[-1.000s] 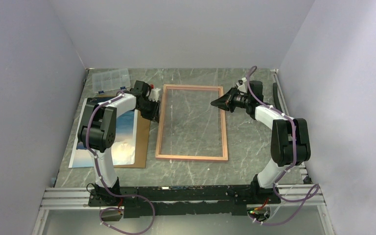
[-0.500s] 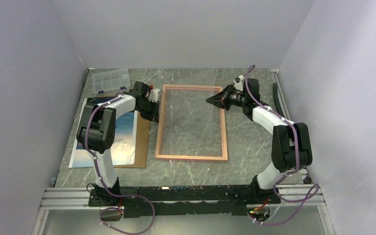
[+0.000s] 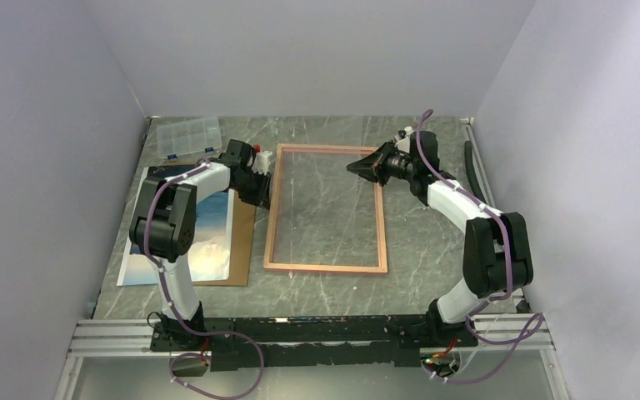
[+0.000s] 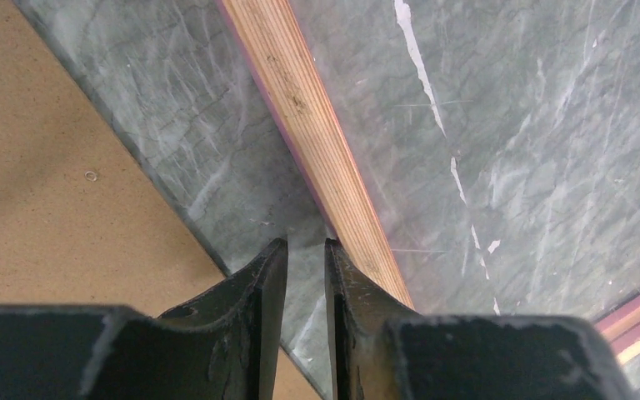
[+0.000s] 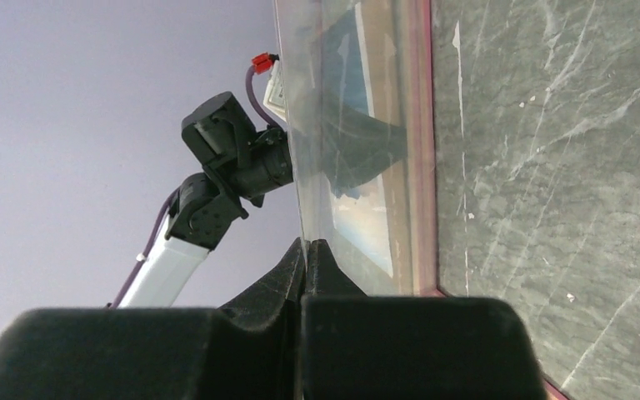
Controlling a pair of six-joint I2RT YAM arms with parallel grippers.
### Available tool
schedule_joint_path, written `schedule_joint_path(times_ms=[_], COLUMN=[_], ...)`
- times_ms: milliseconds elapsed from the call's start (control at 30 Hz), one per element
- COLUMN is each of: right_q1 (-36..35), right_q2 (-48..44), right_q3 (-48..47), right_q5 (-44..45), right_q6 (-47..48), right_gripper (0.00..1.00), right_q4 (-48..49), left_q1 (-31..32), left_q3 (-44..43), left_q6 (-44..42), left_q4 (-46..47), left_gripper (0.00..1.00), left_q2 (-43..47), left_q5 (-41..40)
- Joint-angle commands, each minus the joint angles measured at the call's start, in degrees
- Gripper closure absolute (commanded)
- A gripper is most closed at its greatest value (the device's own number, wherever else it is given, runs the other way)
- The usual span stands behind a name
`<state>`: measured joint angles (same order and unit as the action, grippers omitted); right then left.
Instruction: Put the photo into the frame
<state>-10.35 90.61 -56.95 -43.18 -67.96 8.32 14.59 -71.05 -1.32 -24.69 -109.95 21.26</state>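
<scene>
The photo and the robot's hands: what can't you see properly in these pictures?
- Photo: top view, the left arm covers much of it.
- Right hand: right wrist view, shut at the clear pane's edge; whether it pinches the pane is unclear.
- Clear box: top view, too small to see what's inside.
- Frame: left wrist view, cut off by the picture edges.

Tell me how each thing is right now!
Frame: flat, back up, no photo inside.
Photo: picture up, on board.
Board: flat, under photo.
Left fingers: slightly apart, empty.
Right fingers: shut on clear sheet, its edge raised.
</scene>
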Motion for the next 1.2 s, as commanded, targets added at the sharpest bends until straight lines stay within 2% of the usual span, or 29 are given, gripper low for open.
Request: schedule_joint_path(times_ms=[0, 600, 833, 1167], right_q1=[-1.01, -3.06, -5.52, -9.78], right_q2=[-2.10, -5.66, -6.74, -4.72], right_q3=[-1.50, -2.85, -2.40, -8.36], right_q5=[1.69, 6.62, 11.32, 15.38], right_q6=[-2.75, -4.19, -6.02, -5.47], right_gripper=[1.00, 1.00, 1.00, 1.00], right_q4=[1.82, -0.03, -1.57, -4.83], left_q1=[0.70, 0.70, 0.79, 0.79], left_q3=[1.42, 3.40, 4.08, 4.14], left_q6=[0.40, 0.26, 0.45, 0.35], left_q4=[0.14, 1.21, 1.62, 2.04], left_gripper=[0.70, 0.71, 0.71, 0.71], left_q2=[1.31, 2.67, 2.92, 3.01], left_q5=[2.07, 1.83, 2.20, 2.73])
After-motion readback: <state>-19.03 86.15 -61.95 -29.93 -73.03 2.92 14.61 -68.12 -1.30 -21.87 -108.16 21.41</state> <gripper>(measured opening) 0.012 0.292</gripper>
